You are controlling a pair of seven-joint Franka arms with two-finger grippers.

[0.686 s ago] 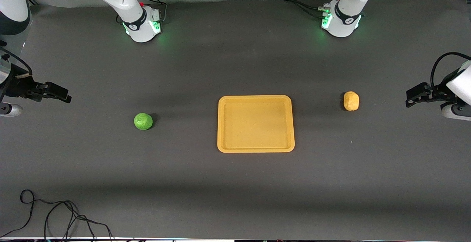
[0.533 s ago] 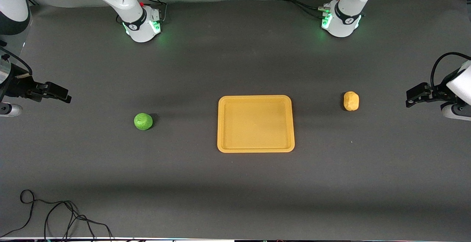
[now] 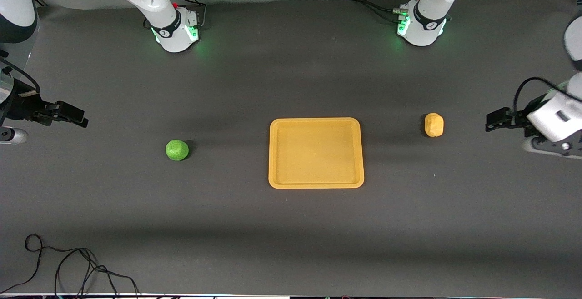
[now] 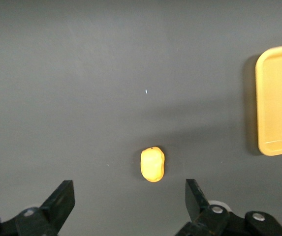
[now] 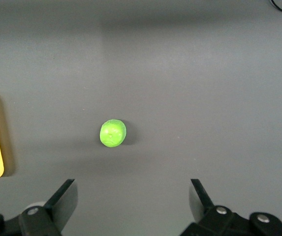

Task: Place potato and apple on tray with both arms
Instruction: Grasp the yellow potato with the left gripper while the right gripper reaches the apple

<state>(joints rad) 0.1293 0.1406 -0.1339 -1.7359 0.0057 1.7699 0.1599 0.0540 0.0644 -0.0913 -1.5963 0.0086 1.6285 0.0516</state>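
Cables point(image 3: 68, 269) lie in a loose black tangle at the lower left corner of the front frame, on the dark grey table point(image 3: 291, 235), well apart from everything else. Nothing stands between either fruit and the tray point(image 3: 316, 185), only bare table.

The tray sits just below the centre of the front frame, a flat yellow-orange rectangle with rounded corners and a low raised rim, holding nothing. The apple point(image 3: 177, 149) rests on the table toward the right arm's end, well apart from the tray and a little nearer the front camera than the potato point(image 3: 433, 124). It is a small round bright green ball with a mottled skin, seen again in the right wrist view point(image 5: 112, 132). The potato lies toward the left arm's end, an oblong yellow-orange lump with a matte surface; a dark speck seems to mark one end in the left wrist view point(image 4: 152, 164), though that is hard to make out.

The left gripper point(image 3: 495, 120) hangs at the right edge of the front frame, over the table near the potato, its jaws spread wide in its own wrist view point(image 4: 128, 199) and holding nothing. The right gripper point(image 3: 75, 116) waits at the left edge of the frame, over the table well apart from the apple, its fingers likewise set wide and empty point(image 5: 133, 196).
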